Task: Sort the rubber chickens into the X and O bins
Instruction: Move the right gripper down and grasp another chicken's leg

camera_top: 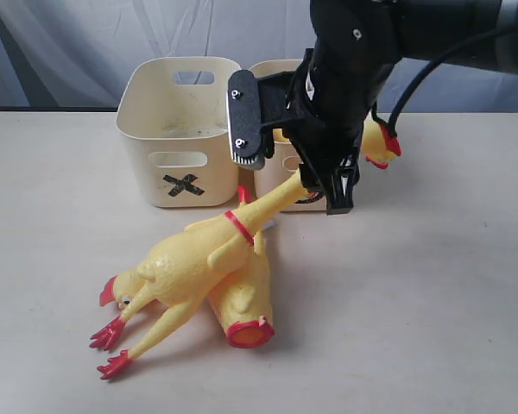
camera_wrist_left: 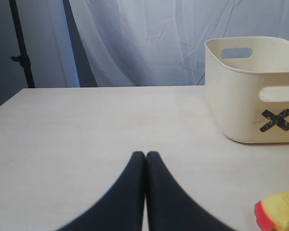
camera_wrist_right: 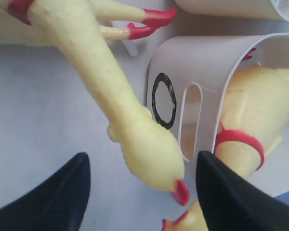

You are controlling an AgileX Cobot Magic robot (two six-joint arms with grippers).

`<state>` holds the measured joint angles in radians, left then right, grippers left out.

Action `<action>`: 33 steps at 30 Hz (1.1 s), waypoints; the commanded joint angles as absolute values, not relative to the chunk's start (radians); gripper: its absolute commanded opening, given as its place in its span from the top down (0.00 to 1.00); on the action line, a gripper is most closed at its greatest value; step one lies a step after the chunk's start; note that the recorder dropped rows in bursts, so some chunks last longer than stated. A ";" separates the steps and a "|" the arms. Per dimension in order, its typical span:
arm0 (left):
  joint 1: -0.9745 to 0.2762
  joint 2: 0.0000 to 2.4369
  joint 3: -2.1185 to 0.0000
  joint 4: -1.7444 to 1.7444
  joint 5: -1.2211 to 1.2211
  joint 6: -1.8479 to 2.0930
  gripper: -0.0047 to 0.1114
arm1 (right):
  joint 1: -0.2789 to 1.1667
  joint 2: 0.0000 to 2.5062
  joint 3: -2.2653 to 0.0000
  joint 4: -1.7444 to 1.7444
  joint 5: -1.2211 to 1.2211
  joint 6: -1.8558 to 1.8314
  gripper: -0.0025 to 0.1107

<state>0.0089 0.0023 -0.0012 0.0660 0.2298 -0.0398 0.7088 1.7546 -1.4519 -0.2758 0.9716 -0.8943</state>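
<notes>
- Left tool (camera_wrist_left: 145,162): lower centre of the left wrist view, fingers pressed together, empty.
- X bin (camera_top: 155,129): upper left, nothing visible in it.
- Whole chicken (camera_top: 190,267): centre, head raised off the counter (camera_top: 432,328), lying across the headless chicken (camera_top: 246,304).
- Right tool (camera_wrist_right: 143,156): jaws spread either side of the whole chicken's head, not yet clamped.
- O bin (camera_wrist_right: 197,57): just beside one jaw, holds a third chicken (camera_top: 378,141).
- Risk: the tapered head may squirt out on closing, and that jaw may snag the bin wall.

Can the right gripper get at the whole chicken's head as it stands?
Probably yes: the right gripper is open astride the chicken's head, with nothing between them, though the O bin wall stands close beside.
</notes>
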 commanded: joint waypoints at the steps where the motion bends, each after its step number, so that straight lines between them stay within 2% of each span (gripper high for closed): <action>1: 0.008 0.000 0.000 0.069 0.224 -0.043 0.96 | 0.710 1.778 -1.448 -0.309 0.955 -0.900 0.45; 23: 0.008 0.000 0.000 0.069 0.224 -0.043 0.96 | 0.710 1.870 -1.448 -0.370 0.908 -0.897 0.45; 26: 0.008 0.000 0.000 0.069 0.224 -0.043 0.96 | 0.710 1.875 -1.448 -0.370 0.912 -0.897 0.50; 30: 0.008 0.000 0.000 0.069 0.224 -0.043 0.96 | 0.710 1.878 -1.448 -0.370 0.924 -0.897 0.66; 33: 0.008 0.000 0.000 0.069 0.224 -0.043 0.96 | 0.710 1.878 -1.448 -0.376 0.958 -0.897 0.72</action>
<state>0.0089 0.0023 -0.0012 0.0660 0.2298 -0.0398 0.7088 1.8776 -1.4519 -0.3659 0.9257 -0.8943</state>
